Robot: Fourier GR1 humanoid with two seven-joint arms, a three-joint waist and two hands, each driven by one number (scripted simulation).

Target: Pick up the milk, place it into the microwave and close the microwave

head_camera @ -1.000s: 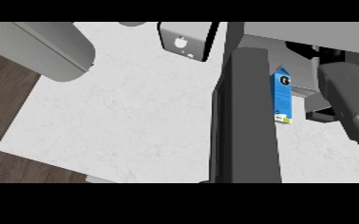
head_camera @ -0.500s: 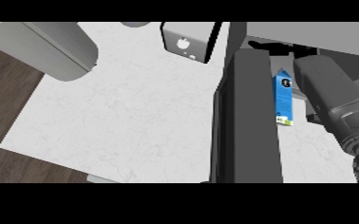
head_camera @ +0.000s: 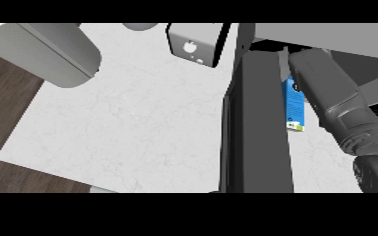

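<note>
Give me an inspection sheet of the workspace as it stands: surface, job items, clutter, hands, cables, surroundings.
surface: white marbled counter; no spills seen.
job's things: blue milk carton sits between the open microwave door and the right forearm; microwave at upper right, not yet closed.
clutter: a grey, black-sided box with a white apple logo and a round grey thing at the counter's back; a large grey object at upper left.
hands: left arm out of view; right forearm close beside the carton, contact cannot be told, and its hand cannot be made out.
cables: nothing seen.
surroundings: dark wood floor along the left.
</note>
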